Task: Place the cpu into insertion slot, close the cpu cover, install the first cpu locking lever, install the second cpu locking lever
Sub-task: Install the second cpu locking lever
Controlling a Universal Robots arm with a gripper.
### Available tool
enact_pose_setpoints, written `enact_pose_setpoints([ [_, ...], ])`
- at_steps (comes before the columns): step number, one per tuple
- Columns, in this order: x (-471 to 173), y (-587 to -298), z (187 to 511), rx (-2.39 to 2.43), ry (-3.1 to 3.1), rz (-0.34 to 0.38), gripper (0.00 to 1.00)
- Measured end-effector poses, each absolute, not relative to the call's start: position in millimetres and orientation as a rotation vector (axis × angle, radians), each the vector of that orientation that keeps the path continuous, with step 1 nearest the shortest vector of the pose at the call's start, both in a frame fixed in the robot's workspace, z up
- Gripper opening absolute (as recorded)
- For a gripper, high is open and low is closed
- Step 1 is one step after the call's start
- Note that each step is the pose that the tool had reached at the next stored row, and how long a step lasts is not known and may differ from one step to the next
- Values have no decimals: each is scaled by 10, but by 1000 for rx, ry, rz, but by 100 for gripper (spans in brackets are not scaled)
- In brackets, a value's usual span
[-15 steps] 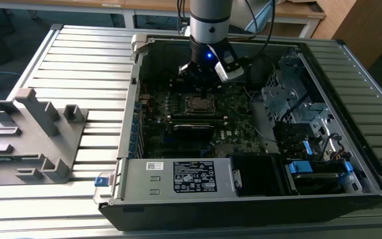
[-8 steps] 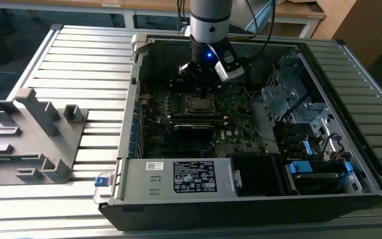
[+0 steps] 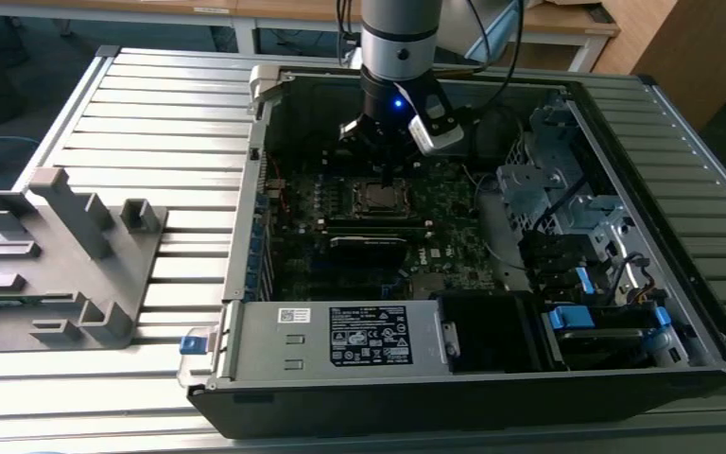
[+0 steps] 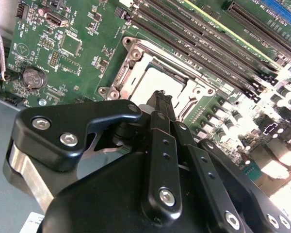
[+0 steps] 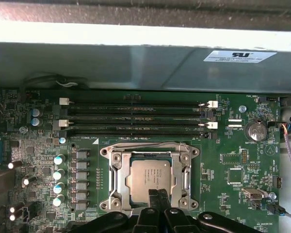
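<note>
The cpu (image 5: pixel 150 178) lies flat in the insertion slot (image 3: pixel 378 196), its pale silver top showing through the cut-out. Over it the cpu cover (image 5: pixel 117 175), a silver frame, lies down flat; it is also seen around the cpu (image 4: pixel 157 77) as the cover (image 4: pixel 136 52). My gripper (image 5: pixel 158 195) hangs just above the socket's edge that faces away from the memory slots, with its black fingers pressed together and nothing visible between them. Its tips (image 4: pixel 160 98) overlap the cpu's edge. In the exterior view the gripper (image 3: pixel 384 163) stands over the motherboard inside the open case.
Long black memory slots (image 5: pixel 136 116) run beside the socket. Capacitors (image 5: pixel 59 174) stand on another side and a coin battery (image 5: pixel 255 130) lies nearby. The case walls (image 3: pixel 260 189), a drive cage (image 3: pixel 552 189) and the power supply (image 3: pixel 337 336) hem in the board. A grey fixture (image 3: pixel 60 255) sits on the exterior view's left.
</note>
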State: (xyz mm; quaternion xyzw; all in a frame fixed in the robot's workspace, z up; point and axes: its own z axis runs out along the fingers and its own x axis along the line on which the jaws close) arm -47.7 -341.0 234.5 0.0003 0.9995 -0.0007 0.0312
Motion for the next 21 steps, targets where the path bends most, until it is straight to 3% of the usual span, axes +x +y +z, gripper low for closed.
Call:
enact_pose_setpoints([
  [21,-477,-3410,2416,1,3079,-1,11],
])
